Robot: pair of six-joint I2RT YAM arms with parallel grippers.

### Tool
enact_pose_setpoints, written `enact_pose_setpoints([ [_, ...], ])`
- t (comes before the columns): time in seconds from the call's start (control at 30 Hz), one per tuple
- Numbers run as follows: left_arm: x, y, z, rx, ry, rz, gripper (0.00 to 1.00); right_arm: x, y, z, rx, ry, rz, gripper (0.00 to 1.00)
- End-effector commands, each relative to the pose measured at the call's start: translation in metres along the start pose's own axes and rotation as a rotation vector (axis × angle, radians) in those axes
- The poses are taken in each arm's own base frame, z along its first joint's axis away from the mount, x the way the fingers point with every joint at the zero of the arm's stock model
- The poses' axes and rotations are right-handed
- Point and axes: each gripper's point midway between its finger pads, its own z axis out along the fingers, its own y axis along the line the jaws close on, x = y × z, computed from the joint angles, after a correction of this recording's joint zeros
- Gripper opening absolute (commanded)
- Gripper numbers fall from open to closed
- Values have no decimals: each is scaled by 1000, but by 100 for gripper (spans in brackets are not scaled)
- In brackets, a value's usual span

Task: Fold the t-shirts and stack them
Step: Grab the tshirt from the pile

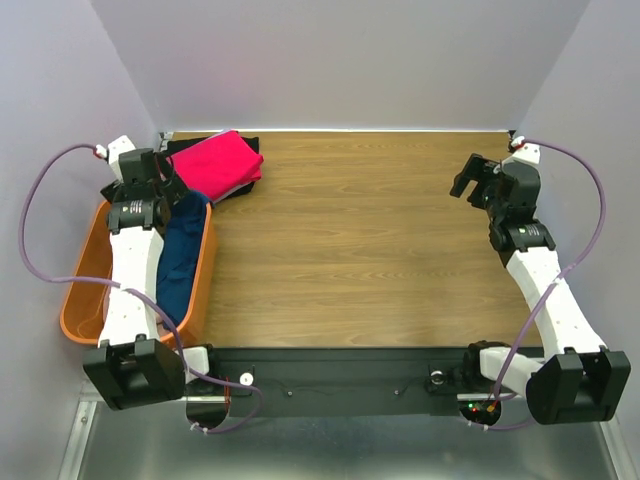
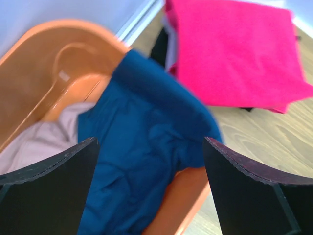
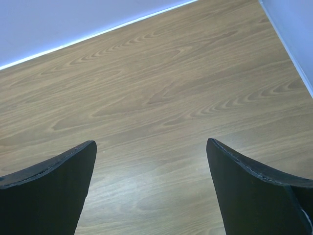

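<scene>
Overhead, I see the bright pink t-shirt (image 1: 220, 162) folded on the black t-shirt (image 1: 252, 148) at the table's (image 1: 360, 250) far left corner, and the navy t-shirt (image 1: 182, 255) lying in the orange basket (image 1: 78, 300).

Left wrist: my left gripper (image 2: 149, 142) hangs spread wide over the navy cloth, with the pale pink t-shirt (image 2: 39, 142) beside it in the basket.

Right wrist: my right gripper (image 3: 151, 144) gapes wide above the wood.

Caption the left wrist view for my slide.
Open left gripper over navy t-shirt in orange basket; folded pink t-shirt beyond.
</scene>
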Motion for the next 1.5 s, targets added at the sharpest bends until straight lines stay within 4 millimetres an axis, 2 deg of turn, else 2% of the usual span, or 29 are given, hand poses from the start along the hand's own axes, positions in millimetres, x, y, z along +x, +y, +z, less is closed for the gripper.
enact_pose_setpoints([
  [0.0,22,34,-18,-139,61,-58,98,-25,1,-12,-7,-78,-13,100],
  [0.07,40,44,-23,-178,102,-69,98,-23,-1,-12,0,-76,-17,100],
  [0.17,83,62,-37,-245,188,-146,99,-18,-3,-10,8,-65,-19,100],
  [0.3,116,77,-58,-292,229,-258,99,-9,-4,-5,13,-40,-11,100],
  [0.4,124,83,-67,-312,215,-318,98,-1,-5,-3,13,-23,-6,100],
  [0.5,134,89,-68,-343,216,-354,98,7,-6,-4,14,-9,-3,100],
  [0.63,155,83,-61,-326,287,-368,99,14,-10,-6,21,-2,-9,100],
  [0.87,175,76,-52,-292,325,-395,97,12,-13,-9,34,-12,-28,100],
  [0.9,178,75,-51,-283,334,-394,94,13,-14,-7,35,-7,-29,100],
  [1.0,176,61,-49,-199,344,-387,46,11,-13,-6,35,-9,-30,100],
  [1.03,171,52,-49,-145,340,-378,7,11,-13,-6,36,-9,-31,100],
  [1.07,166,49,-49,-126,330,-380,0,11,-13,-5,36,-9,-31,100],
  [1.13,144,40,-54,-72,273,-391,0,11,-13,-4,37,-6,-34,100],
  [1.2,93,25,-65,8,157,-418,0,10,-11,-3,31,-5,-31,100],
  [1.23,91,25,-65,6,151,-419,0,11,-11,-2,32,-3,-31,100],
  [1.27,61,18,-73,39,91,-431,0,9,-10,-2,29,-6,-29,100],
  [1.37,2,6,-87,94,-47,-470,0,10,-9,1,30,2,-29,100],
  [1.4,-32,-4,-97,140,-116,-496,0,6,-8,2,26,-5,-26,100],
  [1.43,-51,-13,-103,190,-154,-517,0,6,-7,3,22,-2,-23,100],
  [1.47,-90,-31,-114,287,-241,-560,0,2,-5,5,19,-4,-18,100],
])
